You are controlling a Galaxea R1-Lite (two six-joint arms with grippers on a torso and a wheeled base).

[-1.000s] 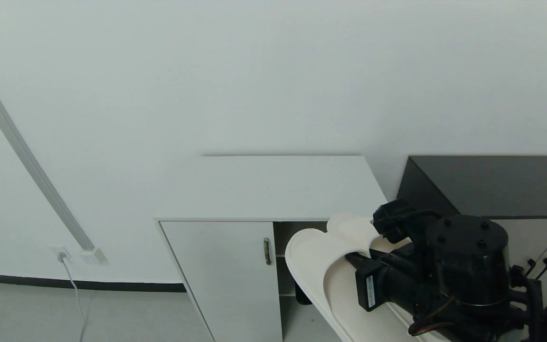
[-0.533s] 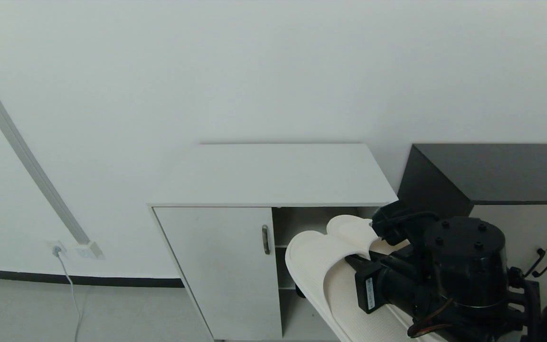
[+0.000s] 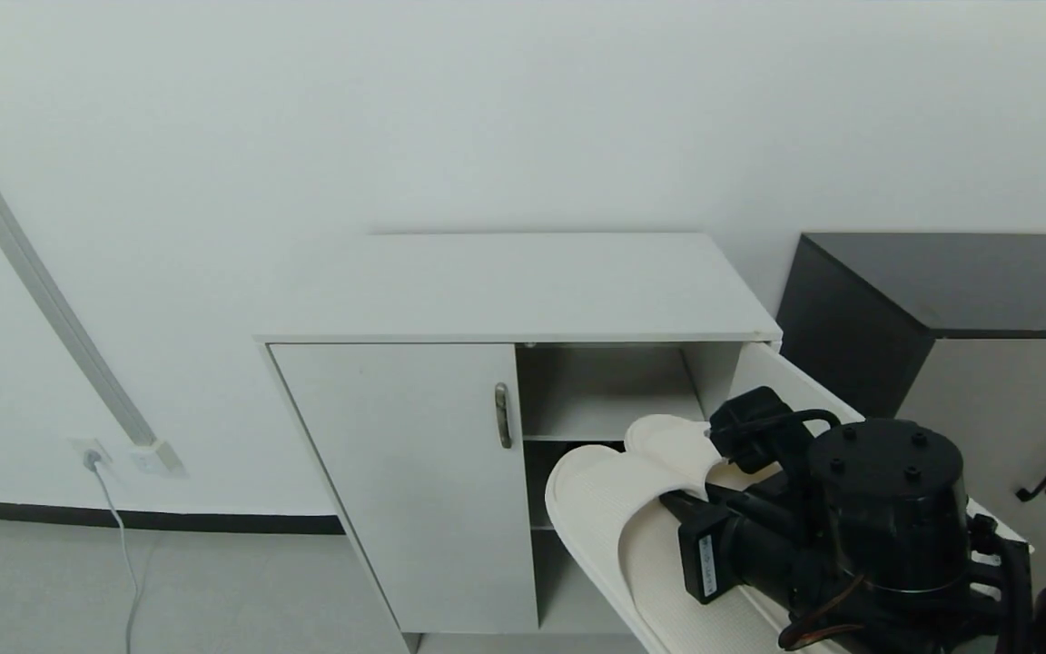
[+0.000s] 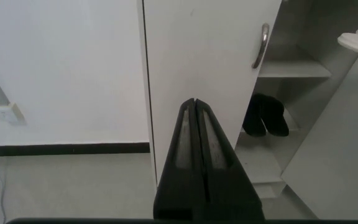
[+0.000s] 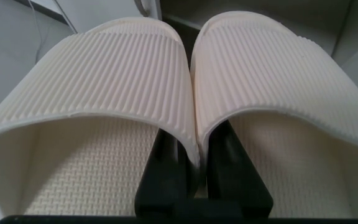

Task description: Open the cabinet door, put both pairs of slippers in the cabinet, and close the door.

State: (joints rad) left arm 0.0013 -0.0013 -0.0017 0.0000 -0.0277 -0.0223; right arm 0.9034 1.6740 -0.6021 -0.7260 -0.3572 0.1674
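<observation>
step: loading second pair | right tool point(image 5: 194, 152) clamps cream slippers point(image 3: 605, 509) before open cabinet point(image 3: 523, 282) | left tool point(image 4: 195, 118) pinched together, empty | next: slide onto shelf above black slippers point(image 4: 265, 116)

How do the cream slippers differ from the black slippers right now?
Colour: the cream slippers are pale; the black slippers are dark.
Place: the cream slippers are outside the cabinet, in front of its open side; the black slippers sit on a shelf inside.
Hold: the right hand grips the cream slippers by their inner edges; nothing touches the black slippers.
Shared: each pair lies side by side.
</observation>
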